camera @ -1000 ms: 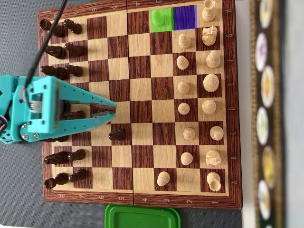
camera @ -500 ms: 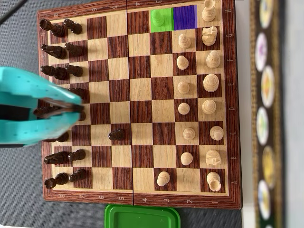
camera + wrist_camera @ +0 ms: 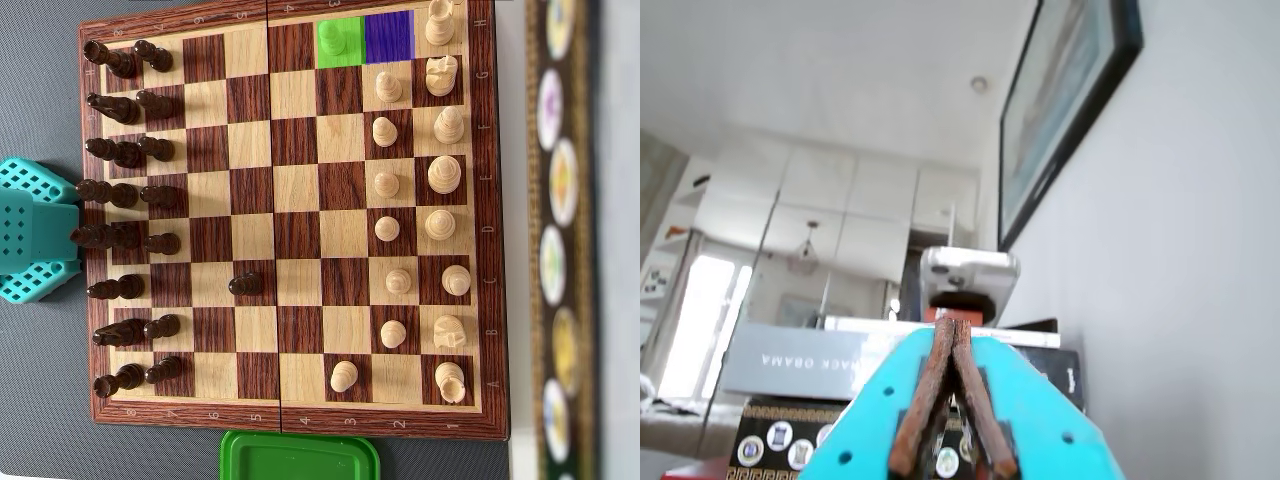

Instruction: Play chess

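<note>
The chessboard point(image 3: 293, 212) fills the overhead view. Dark pieces point(image 3: 125, 152) line its left side and light pieces point(image 3: 440, 175) its right. One dark pawn point(image 3: 245, 284) stands advanced towards the middle. A light pawn point(image 3: 344, 376) is one square forward near the bottom. Another light pawn point(image 3: 337, 42) stands on a green-tinted square, next to an empty purple-tinted square point(image 3: 389, 36). My teal gripper point(image 3: 60, 240) sits at the board's left edge, off the squares. In the wrist view the gripper point(image 3: 950, 328) points up at the room, jaws shut with nothing between them.
A green lid point(image 3: 300, 457) lies just below the board. A patterned box point(image 3: 560, 240) runs along the right side. The wrist view shows a framed picture point(image 3: 1070, 110) on the wall, a webcam point(image 3: 968, 270) and stacked boxes point(image 3: 800, 365).
The gripper has pulled back left off the board and tilted upward, uncovering the dark pieces on the left rows. No chess piece has changed square.
</note>
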You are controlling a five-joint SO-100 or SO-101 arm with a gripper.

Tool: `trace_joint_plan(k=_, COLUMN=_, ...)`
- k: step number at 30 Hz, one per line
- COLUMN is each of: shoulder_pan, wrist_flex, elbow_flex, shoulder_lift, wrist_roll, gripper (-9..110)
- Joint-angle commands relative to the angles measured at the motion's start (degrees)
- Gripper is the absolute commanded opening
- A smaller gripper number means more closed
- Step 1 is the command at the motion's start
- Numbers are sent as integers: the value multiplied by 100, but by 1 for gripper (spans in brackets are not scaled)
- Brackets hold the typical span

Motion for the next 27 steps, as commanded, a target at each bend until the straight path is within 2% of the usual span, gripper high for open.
trace_joint_plan(k=1, shoulder_pan=-9, wrist_flex=-914, elbow_flex=114, shoulder_lift=62, wrist_roll=35, gripper=0)
trace_joint_plan(k=7, shoulder_pan=-9, wrist_flex=-2602, elbow_flex=114, shoulder_lift=62, wrist_roll=35, gripper=0)
trace_joint_plan(k=14, shoulder_pan=-9, wrist_flex=-4052, elbow_flex=114, shoulder_lift=62, wrist_roll=26, gripper=0)
trace_joint_plan(k=22, shoulder_pan=-9, wrist_flex=-5080, elbow_flex=114, shoulder_lift=62, wrist_roll=18, gripper=0)
trace_joint_plan(k=27, shoulder_pan=-9, wrist_flex=-5098, elbow_flex=114, shoulder_lift=62, wrist_roll=26, gripper=0)
